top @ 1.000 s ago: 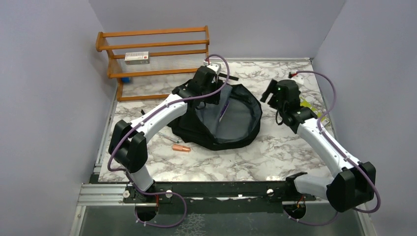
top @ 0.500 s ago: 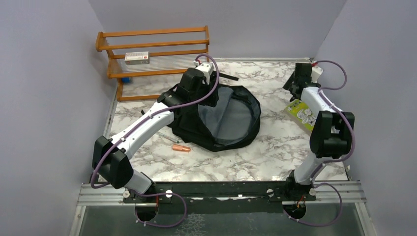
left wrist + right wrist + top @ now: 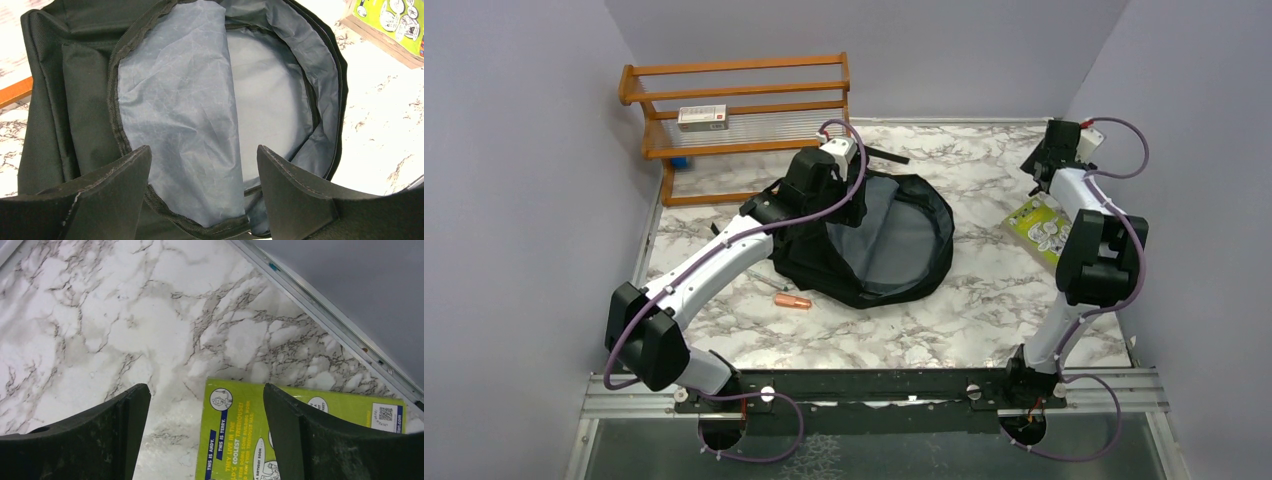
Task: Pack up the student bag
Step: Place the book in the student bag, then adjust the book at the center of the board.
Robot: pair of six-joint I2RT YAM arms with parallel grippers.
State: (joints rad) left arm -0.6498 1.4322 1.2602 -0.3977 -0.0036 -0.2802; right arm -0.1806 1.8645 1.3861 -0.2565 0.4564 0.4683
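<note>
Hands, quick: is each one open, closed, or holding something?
Left hand: open, empty, over the bag.
Right hand: open, empty, over the book.

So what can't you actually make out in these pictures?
Student bag: left side behind the left arm, top view; edges cut off in the left wrist view.
Green book: lower part cut off by the frame edge and a finger, right wrist view.
Box on the wooden rack: label too small, top view.
Blue item: mostly behind a rack rail, top view.
</note>
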